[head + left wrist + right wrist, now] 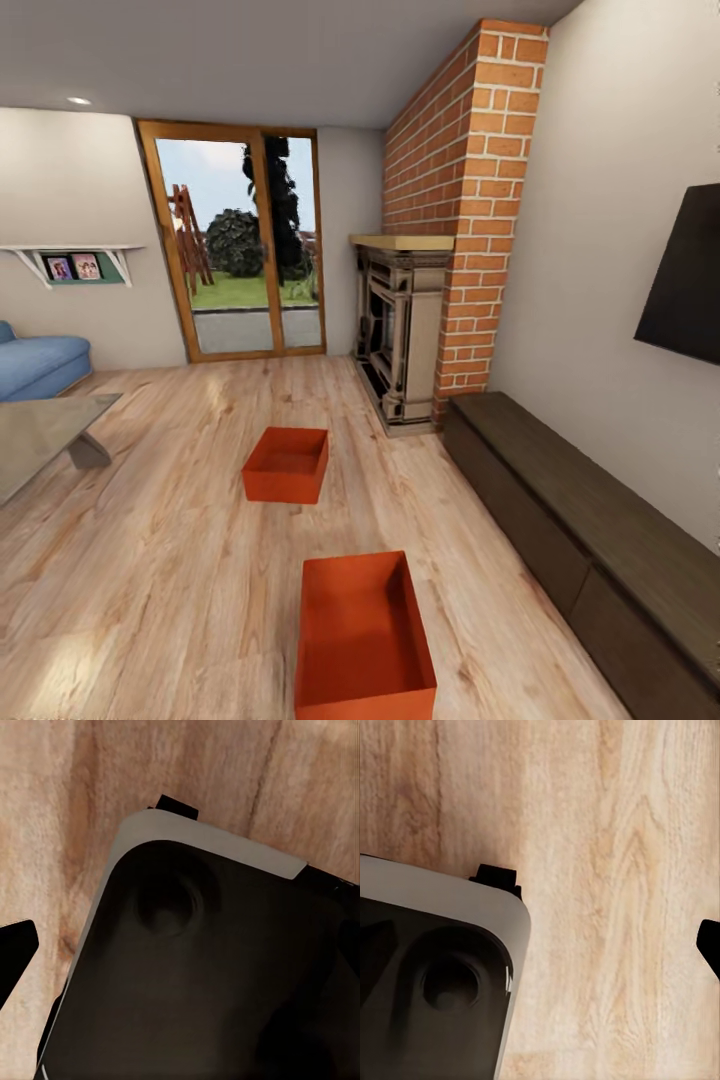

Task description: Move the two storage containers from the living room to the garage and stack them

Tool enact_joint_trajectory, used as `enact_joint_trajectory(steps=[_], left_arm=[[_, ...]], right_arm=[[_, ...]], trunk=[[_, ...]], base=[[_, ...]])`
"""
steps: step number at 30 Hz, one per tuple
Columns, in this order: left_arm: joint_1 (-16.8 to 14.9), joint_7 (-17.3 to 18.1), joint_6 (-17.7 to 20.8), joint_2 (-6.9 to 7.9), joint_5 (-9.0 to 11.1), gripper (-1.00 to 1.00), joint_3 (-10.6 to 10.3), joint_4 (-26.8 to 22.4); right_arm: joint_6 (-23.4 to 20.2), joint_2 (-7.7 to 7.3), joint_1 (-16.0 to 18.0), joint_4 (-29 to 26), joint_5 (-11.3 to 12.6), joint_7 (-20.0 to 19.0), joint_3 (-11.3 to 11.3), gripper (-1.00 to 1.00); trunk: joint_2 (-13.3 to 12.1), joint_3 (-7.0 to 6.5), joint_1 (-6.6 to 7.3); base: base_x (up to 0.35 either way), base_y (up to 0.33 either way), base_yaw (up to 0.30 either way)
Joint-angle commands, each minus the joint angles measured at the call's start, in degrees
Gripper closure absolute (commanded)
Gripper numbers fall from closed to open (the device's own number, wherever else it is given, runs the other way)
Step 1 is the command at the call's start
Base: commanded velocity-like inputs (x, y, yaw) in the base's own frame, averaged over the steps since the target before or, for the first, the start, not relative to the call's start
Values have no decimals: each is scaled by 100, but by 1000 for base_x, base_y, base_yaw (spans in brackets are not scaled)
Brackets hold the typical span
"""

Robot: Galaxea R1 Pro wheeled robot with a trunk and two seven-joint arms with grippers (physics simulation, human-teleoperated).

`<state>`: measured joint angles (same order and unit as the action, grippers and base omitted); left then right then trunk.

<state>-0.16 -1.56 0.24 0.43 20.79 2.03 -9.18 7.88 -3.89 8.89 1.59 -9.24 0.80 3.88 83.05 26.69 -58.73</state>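
Left of the red-brick fireplace (405, 335), on light wood-plank flooring (170, 520), sit two orange-red open-top storage bins: the far bin (287, 464), then the near bin (363, 634), well apart. Neither gripper's opening can be told; wrist views seemingly show the robot's base. Driving straight ahead risks shoving the near bin.

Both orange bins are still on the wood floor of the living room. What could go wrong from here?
1. The near container lies close in front of the robot; driving forward could push it instead of allowing a grasp.
2. The far container sits near the fireplace and the low dark cabinet; turning there may bump them.
3. The bins are wide with thin walls, so a one-sided grip may tilt.
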Motion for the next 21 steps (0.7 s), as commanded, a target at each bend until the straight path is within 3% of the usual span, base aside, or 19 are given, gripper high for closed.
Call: enact_joint_trajectory(steps=[1, 10, 16, 21], left_arm=[[-1, -11, 3, -1, 2, -100, 18, -5], [-1, -11, 3, 1, 4, -100, 17, -5], [-1, -11, 3, 1, 20, -100, 27, -5], [-1, -11, 3, 1, 22, -100, 29, -5]], right_arm=[[33, 1, 7, 17, -18, 8, 35, -100], [38, 7, 7, 17, -17, 8, 35, -100], [20, 12, 7, 17, -23, 8, 43, -100], [36, -5, 7, 17, -18, 8, 36, -100]], trunk=[[3, 6, 0], [3, 6, 0], [3, 6, 0], [3, 6, 0]], base=[[0, -230, 10], [0, -259, 2], [0, -50, 6], [0, -3, 153]])
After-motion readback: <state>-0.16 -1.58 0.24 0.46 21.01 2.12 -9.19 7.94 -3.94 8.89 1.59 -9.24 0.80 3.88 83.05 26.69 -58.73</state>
